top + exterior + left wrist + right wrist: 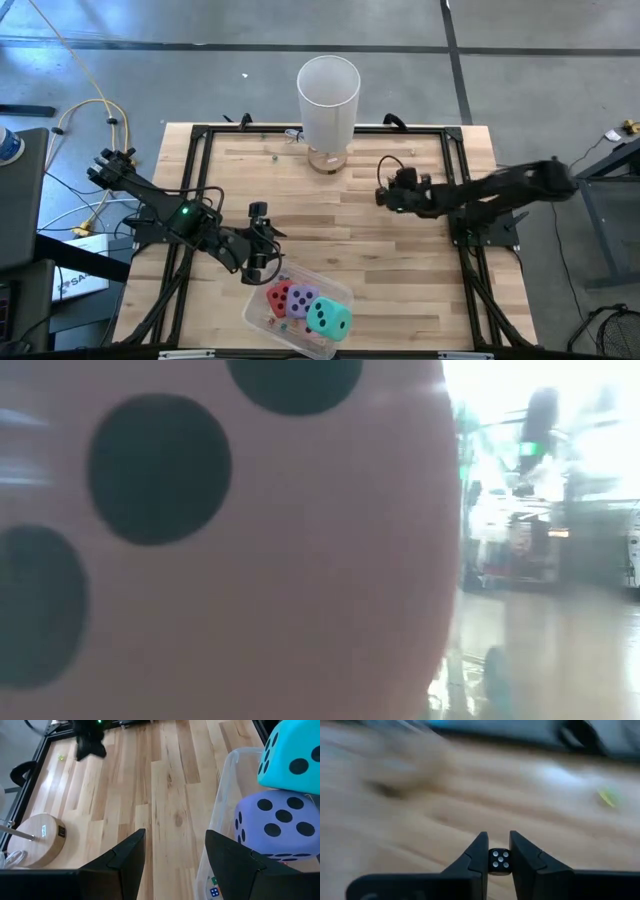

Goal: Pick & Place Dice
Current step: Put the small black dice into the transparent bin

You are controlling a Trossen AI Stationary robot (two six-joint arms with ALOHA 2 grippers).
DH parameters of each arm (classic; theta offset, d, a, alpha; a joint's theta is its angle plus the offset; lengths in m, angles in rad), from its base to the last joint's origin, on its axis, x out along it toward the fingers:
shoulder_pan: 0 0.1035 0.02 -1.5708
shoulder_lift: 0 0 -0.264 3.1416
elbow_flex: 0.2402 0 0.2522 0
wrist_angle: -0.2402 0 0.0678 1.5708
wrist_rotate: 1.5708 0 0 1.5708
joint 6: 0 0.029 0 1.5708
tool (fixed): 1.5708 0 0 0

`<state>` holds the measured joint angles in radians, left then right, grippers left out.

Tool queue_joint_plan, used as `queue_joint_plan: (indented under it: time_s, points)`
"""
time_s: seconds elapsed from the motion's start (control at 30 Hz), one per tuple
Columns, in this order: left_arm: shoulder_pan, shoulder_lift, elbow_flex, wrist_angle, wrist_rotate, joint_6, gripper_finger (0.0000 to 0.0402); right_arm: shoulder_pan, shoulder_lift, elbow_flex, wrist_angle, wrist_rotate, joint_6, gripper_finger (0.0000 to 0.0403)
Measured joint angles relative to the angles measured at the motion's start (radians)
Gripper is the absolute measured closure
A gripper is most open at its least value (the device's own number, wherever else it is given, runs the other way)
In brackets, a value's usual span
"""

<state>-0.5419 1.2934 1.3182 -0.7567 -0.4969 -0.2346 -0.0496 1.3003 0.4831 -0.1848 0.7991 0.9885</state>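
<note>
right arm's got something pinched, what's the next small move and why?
Probably lift and carry toward the clear bin. The right gripper is shut on a small black die over bare table, mid-table and apart from the bin, where the red die, purple die and teal die already sit. The left gripper hangs open by the bin's rim.

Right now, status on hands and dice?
Right hand shut on small black die. Left hand open, empty, beside clear bin. Foam dice in bin. Nothing blocking.

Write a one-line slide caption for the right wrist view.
Right pincer shut on a small black die above the wooden table.
</note>
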Motion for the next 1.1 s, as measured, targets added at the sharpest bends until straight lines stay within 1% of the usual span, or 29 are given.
queue_joint_plan:
  time_s: [0.13, 0.2, 0.27, 0.3, 0.33, 0.4, 0.43, 0.47, 0.53, 0.63, 0.67, 0.73, 0.8, 0.87, 1.0, 1.1]
  points:
    - [0.000, 0.000, 0.000, -0.001, 0.000, 0.029, 0.0204, 0.127, -0.177, 0.002, 0.266, -0.004, -0.325, 0.0363]
    - [0.000, 0.000, 0.000, -0.001, 0.000, 0.032, 0.0204, 0.184, -0.230, 0.002, 0.430, -0.057, -0.498, 0.0363]
    - [0.000, 0.000, 0.000, -0.001, 0.000, 0.027, 0.0204, 0.237, -0.251, 0.003, 0.603, -0.148, -0.665, 0.0363]
    - [0.000, 0.000, 0.000, -0.001, 0.000, 0.027, 0.0204, 0.263, -0.252, 0.003, 0.685, -0.217, -0.746, 0.0363]
    - [0.000, 0.000, -0.001, 0.002, -0.001, 0.022, 0.0204, 0.284, -0.251, 0.004, 0.751, -0.296, -0.823, 0.0363]
    - [0.000, 0.000, -0.004, 0.000, -0.001, 0.016, 0.0204, 0.311, -0.245, 0.007, 0.820, -0.481, -0.970, 0.0363]
    - [0.000, 0.000, -0.005, -0.001, -0.001, 0.011, 0.0204, 0.319, -0.236, 0.020, 0.824, -0.552, -1.022, 0.0363]
    - [0.000, 0.000, -0.005, 0.000, -0.001, 0.008, 0.0204, 0.324, -0.223, 0.039, 0.822, -0.595, -1.051, 0.0363]
    - [0.000, 0.000, -0.005, 0.000, 0.003, 0.009, 0.0204, 0.330, -0.187, 0.091, 0.776, -0.619, -1.068, 0.0363]
    - [-0.002, 0.000, -0.006, 0.000, 0.009, 0.003, 0.0204, 0.334, -0.108, 0.233, 0.607, -0.627, -1.054, 0.0363]
    - [-0.005, 0.000, -0.006, 0.001, 0.008, -0.003, 0.0204, 0.334, -0.073, 0.288, 0.541, -0.638, -1.044, 0.0363]
    - [-0.014, 0.000, -0.006, 0.002, 0.009, -0.007, 0.0204, 0.335, 0.011, 0.402, 0.445, -0.718, -1.049, 0.0363]
    - [-0.031, 0.000, -0.006, 0.002, 0.008, -0.008, 0.0204, 0.348, 0.097, 0.507, 0.373, -0.821, -1.105, 0.0363]
    - [-0.046, 0.000, -0.006, 0.002, 0.008, -0.009, 0.0204, 0.366, 0.184, 0.611, 0.329, -0.890, -1.166, 0.0363]
    - [-0.067, 0.000, -0.006, 0.002, -0.006, -0.009, 0.0204, 0.377, 0.346, 0.791, 0.259, -0.975, -1.224, 0.0363]
    - [-0.073, 0.000, -0.006, 0.002, -0.006, -0.009, 0.0204, 0.374, 0.458, 0.891, 0.212, -1.031, -1.253, 0.0363]
